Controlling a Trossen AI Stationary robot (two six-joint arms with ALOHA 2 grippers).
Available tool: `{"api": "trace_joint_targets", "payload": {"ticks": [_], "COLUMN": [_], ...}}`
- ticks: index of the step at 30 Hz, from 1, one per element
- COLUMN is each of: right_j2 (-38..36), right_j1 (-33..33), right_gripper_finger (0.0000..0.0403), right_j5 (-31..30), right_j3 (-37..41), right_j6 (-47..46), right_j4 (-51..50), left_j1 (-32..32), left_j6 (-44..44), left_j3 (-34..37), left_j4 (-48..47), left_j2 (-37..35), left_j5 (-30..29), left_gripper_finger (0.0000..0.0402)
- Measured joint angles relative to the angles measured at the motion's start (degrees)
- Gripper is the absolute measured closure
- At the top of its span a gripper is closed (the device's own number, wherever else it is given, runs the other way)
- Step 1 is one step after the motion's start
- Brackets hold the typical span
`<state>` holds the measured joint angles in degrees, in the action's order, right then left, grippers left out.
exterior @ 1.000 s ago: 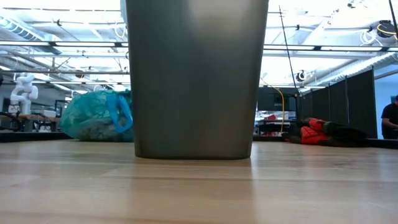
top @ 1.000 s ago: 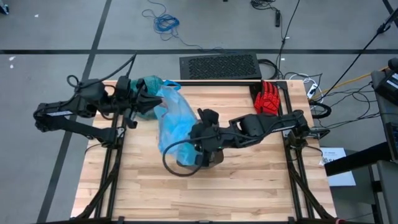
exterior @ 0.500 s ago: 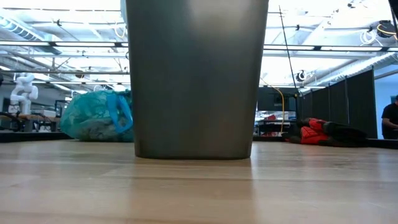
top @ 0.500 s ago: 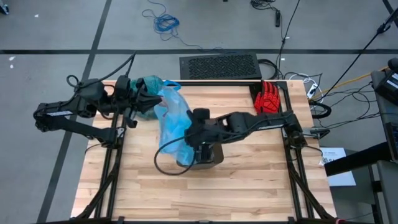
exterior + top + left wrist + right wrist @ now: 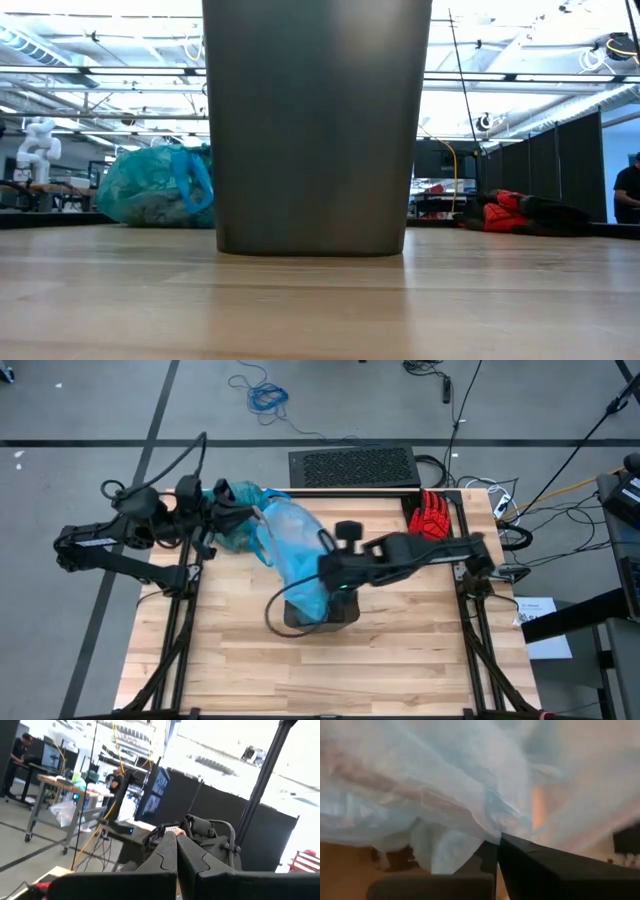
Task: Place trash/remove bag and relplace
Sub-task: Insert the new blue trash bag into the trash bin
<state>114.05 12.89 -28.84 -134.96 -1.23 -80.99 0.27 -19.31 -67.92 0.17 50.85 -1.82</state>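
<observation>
The teal-green bag (image 5: 232, 510) (image 5: 155, 188) sits tied and full at the table's far left, resting on its bottom. A paler sky-blue plastic bag (image 5: 293, 552) stretches from beside my left gripper (image 5: 246, 518) down over the dark grey bin (image 5: 338, 616) (image 5: 315, 130), which stands upright at the table's middle. My left gripper (image 5: 176, 836) is shut and points slightly upward. My right gripper (image 5: 319, 586) (image 5: 495, 843) slants down into the pale bag above the bin and is shut on it. No loose trash shows. My left gripper's shut fingertips meet the pale bag's far-left edge (image 5: 262, 520) in the high view. The left wrist view shows a bit of crumpled film at the fingertips, but I cannot tell whether that edge is pinched. My right gripper pinches a fold of the pale bag's film (image 5: 487, 832) between its two fingertips, slanting down from the table's right. The bag billows slack around the fingers, and its lower end (image 5: 305, 605) hangs over the bin's left side.
A red glove (image 5: 432, 518) lies at the far right corner. A black mesh box (image 5: 352, 467) stands just beyond the far edge. A dark cable loop (image 5: 285, 622) hangs from my right arm beside the bin. Bare wood lies along the near edge.
My right gripper has drawn back from over the bin toward the far edge, while its wrist rolled and tipped further down. The pale bag has spread wider toward the right over the bin, while its far-left edge stays by my left gripper, which has tipped slightly up.
</observation>
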Motion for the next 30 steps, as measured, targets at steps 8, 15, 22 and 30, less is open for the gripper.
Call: {"api": "trace_joint_targets", "payload": {"ticks": [8, 15, 22, 30], "right_j2": [-5.0, -2.8, -3.0, -4.2], "right_j1": [1.9, 2.4, 3.8, 4.6], "right_gripper_finger": [0.0403, 0.0403, 0.0403, 0.0403], "right_j5": [1.5, 3.2, 4.8, 17.4], "right_j3": [-0.2, 5.2, 7.9, 7.9], "right_j6": [-5.6, -7.9, -11.7, -17.3], "right_j4": [-4.8, -8.7, -9.1, -9.0], "left_j1": [0.0, -0.5, -0.5, -0.5], "left_j6": [0.0, -3.7, -7.3, -7.0], "left_j3": [-0.1, 7.9, 14.0, 14.5], "left_j4": [-6.2, -4.9, -0.7, -3.6], "left_j2": [0.0, 0.0, -2.2, -5.3], "left_j5": [-1.0, -3.7, -2.7, 0.0], "left_gripper_finger": [0.0402, 0.0402, 0.0402, 0.0402]}}
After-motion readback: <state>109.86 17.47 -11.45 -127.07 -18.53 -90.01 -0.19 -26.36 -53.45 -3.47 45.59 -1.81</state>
